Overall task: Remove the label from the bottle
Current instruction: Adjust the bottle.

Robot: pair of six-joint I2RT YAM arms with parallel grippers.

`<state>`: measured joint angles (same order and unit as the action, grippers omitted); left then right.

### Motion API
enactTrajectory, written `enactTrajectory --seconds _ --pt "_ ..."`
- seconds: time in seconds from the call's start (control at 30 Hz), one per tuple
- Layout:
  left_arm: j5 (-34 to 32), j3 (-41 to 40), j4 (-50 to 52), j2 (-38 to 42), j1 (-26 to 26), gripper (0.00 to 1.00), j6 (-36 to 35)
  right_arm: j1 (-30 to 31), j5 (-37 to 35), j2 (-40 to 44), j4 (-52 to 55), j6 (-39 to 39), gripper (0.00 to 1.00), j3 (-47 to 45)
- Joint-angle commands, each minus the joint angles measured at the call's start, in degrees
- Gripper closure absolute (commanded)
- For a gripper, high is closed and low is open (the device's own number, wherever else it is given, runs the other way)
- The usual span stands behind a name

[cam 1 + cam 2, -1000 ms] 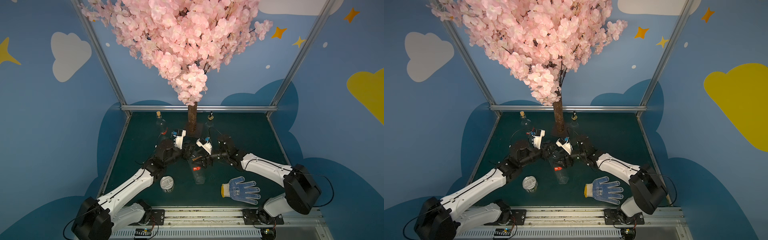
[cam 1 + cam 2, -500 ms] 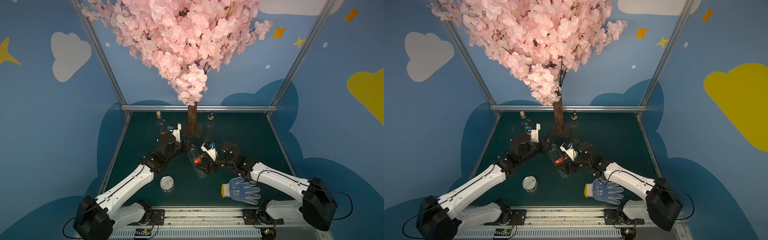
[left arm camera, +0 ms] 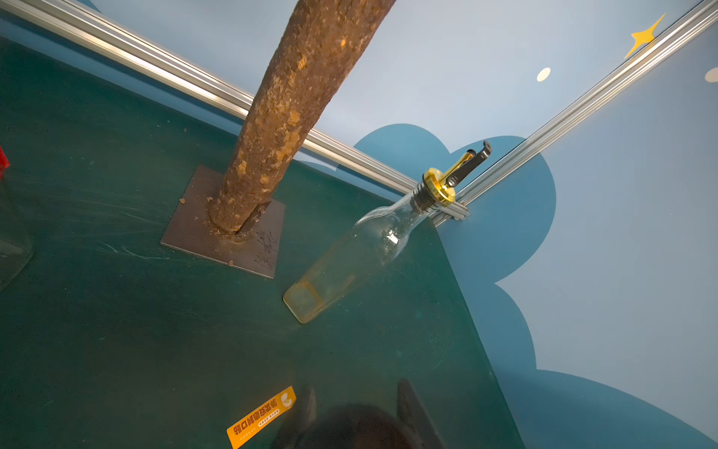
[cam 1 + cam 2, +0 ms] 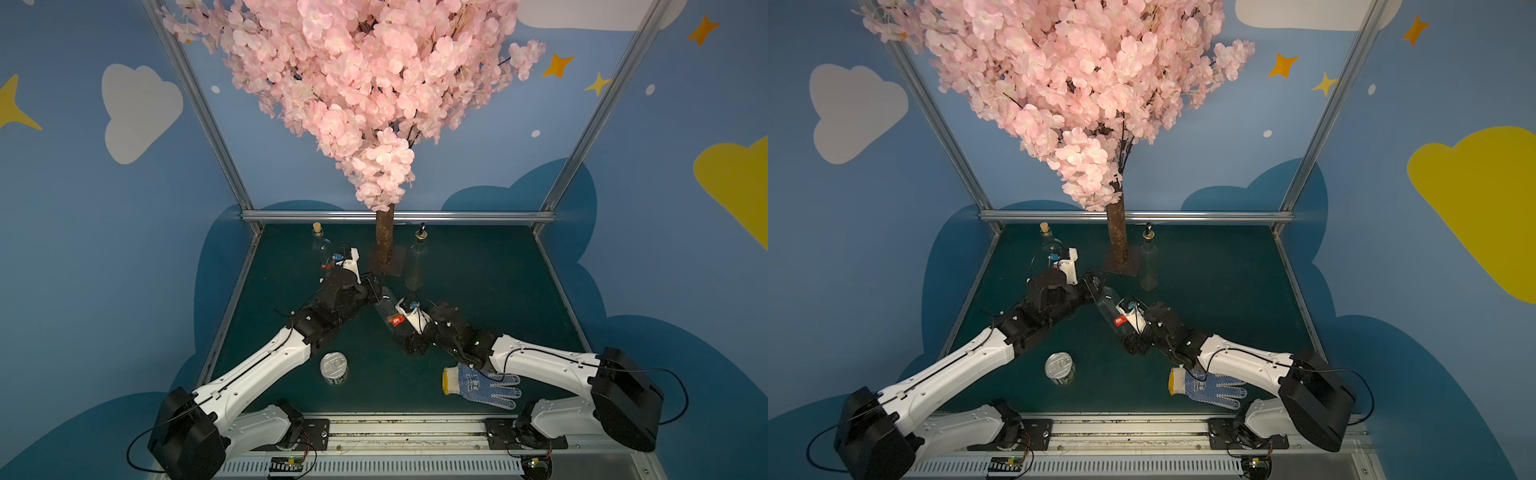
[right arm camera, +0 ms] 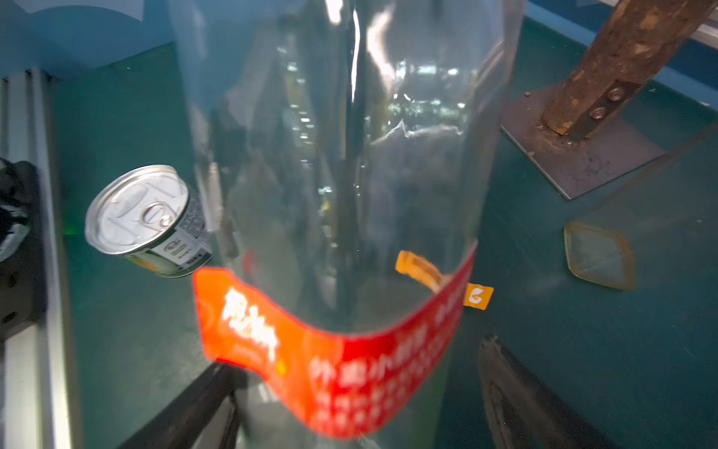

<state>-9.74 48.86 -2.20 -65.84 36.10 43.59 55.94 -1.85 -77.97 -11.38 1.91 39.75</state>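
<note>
Pinching the far end of the bottle (image 4: 385,303) is the left claw (image 4: 376,286); the right claw (image 5: 351,361) stands spread around its red label (image 5: 248,322).

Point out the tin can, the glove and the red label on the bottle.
tin can (image 4: 333,365): in a top view, on its lid.
glove (image 4: 473,385): in a top view, on the dotted palm.
red label (image 5: 349,381): in the right wrist view, on its printed middle.

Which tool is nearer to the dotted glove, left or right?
Right. The right tool sits close beside the glove; the left tool is farther back, at the bottle's far end.
</note>
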Motion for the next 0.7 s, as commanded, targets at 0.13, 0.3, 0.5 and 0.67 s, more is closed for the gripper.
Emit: enactTrajectory --seconds 0.13,0.3,0.5,0.67 --pt "-1.25 2.13 -2.99 0.61 0.16 0.98 3.87 1.0 -10.35 -2.01 -8.34 1.19 0.14 -2.58" --pt "-1.07 1.9 -3.21 0.64 0.2 0.98 4.28 1.1 -11.37 -1.96 -8.52 1.38 0.26 -2.88" --pt "-0.29 1.8 -3.87 0.15 0.12 0.98 4.65 1.21 -11.6 -2.87 -8.75 1.36 0.5 -2.48" --pt "0.65 1.9 -4.37 -0.52 0.03 0.98 4.58 1.21 -10.98 -2.8 -8.7 1.52 0.78 -2.3"
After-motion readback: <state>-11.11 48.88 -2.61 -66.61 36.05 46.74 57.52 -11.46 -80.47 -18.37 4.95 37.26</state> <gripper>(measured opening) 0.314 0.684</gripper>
